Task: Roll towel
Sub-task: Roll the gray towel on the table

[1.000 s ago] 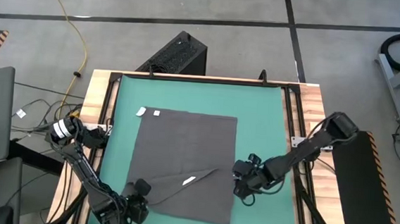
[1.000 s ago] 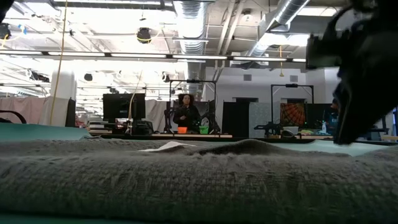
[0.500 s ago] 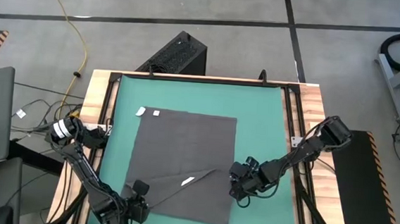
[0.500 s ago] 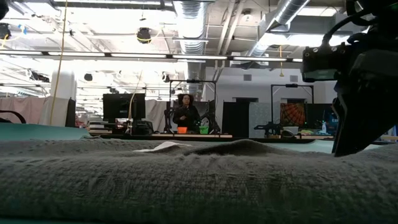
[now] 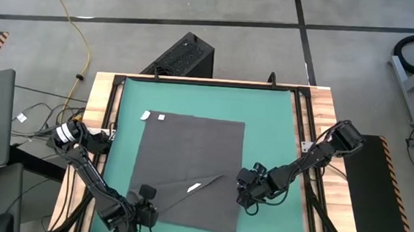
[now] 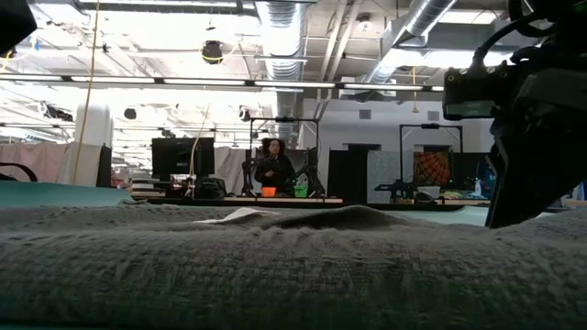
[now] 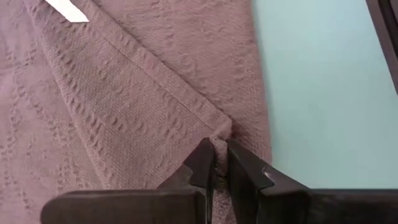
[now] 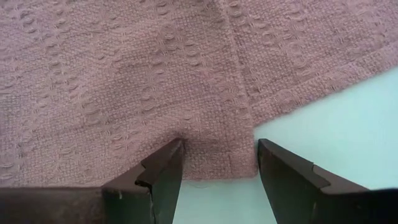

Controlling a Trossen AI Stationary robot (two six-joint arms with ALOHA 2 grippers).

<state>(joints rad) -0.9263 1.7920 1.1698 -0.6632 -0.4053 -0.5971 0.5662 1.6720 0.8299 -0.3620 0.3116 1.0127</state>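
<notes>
The dark grey towel (image 5: 189, 166) lies flat on the green mat (image 5: 273, 113). Its near left corner is folded over toward the middle, and a white tag (image 5: 195, 187) shows on the flap. The towel fills the low view's foreground (image 6: 275, 266). My left gripper (image 5: 142, 208) is at the near left of the towel, shut on the fold (image 7: 214, 171). My right gripper (image 5: 244, 195) is open at the towel's right edge (image 8: 217, 171), low over the mat, with one fingertip on either side of a short stretch of that edge. It shows dark at the right of the low view (image 6: 532, 137). My left gripper pinches the folded edge of the towel (image 7: 216, 144) between its two fingers, at the end of the fold line nearest the towel's left edge. The fingers come from above, slanting. The towel lies on the mat around them. My right gripper: I cannot tell whether its fingertips (image 8: 163, 163) touch the towel.
Wooden table borders and black rails (image 5: 109, 102) frame the mat. Bare mat lies to the right of the towel (image 5: 274, 150) and beyond its far edge. A person (image 6: 273, 165) sits in the room far behind the table.
My right gripper has moved a little toward the table's left and down, up to the towel's right edge. The towel has kept its shape.
</notes>
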